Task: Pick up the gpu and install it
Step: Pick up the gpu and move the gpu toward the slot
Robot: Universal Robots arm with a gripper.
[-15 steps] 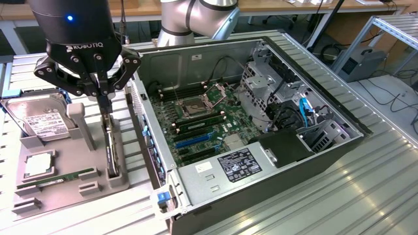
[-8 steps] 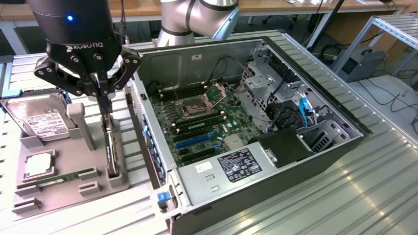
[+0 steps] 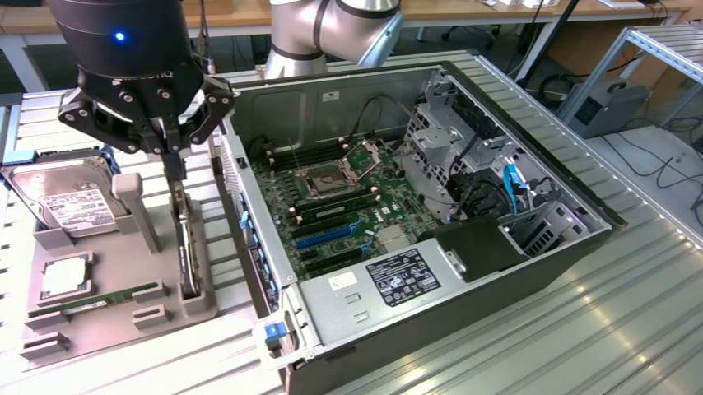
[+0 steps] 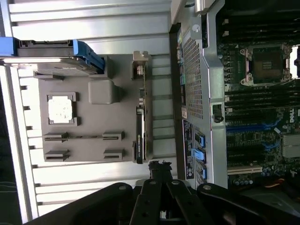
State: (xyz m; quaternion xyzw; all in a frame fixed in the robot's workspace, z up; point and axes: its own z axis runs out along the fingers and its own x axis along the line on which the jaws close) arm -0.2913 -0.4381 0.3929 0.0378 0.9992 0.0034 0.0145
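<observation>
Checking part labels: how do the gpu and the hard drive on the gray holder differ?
The gpu is dark and stands on edge; the hard drive is silver, white-labelled, its broad face showing. The gpu stands beside the case; the hard drive at the holder's opposite side. Both rest in the holder.

The gpu [image 3: 188, 247] stands edge-on in its grey holder [image 3: 121, 329], faces hidden. The arm [image 3: 329, 25] runs off the exterior view's top edge. The power supply label [image 3: 402, 278] has unreadable print.
</observation>
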